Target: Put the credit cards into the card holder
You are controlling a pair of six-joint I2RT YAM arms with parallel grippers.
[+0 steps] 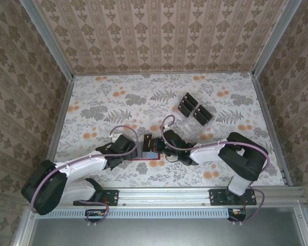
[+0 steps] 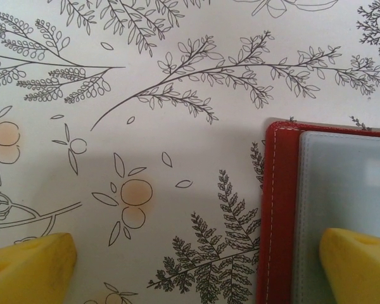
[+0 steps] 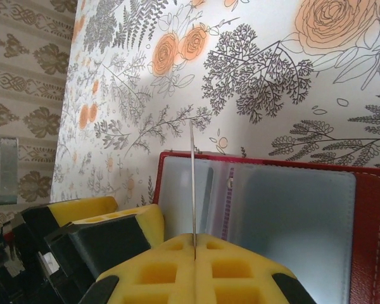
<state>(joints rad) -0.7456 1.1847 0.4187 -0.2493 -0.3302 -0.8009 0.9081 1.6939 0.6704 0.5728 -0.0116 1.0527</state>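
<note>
An open red leather-like card holder [image 3: 291,209] with clear inner pockets is seen lying flat at the middle of the table's [image 1: 118,97] near edge, between both arms; the right gripper [image 3: 194,250] is clamped on a thin flat credit card [image 3: 193,190], seen edge-on just above the holder, parallel to a pocket slit [image 3: 228,190] just beside it; the left gripper [image 2: 193,266] is spread wide, one finger [image 2: 358,263] over the holder, the other over bare table; further dark cards [image 1: 195,109] lie well apart toward the far right corner; room around the holder is judged ample.
</note>
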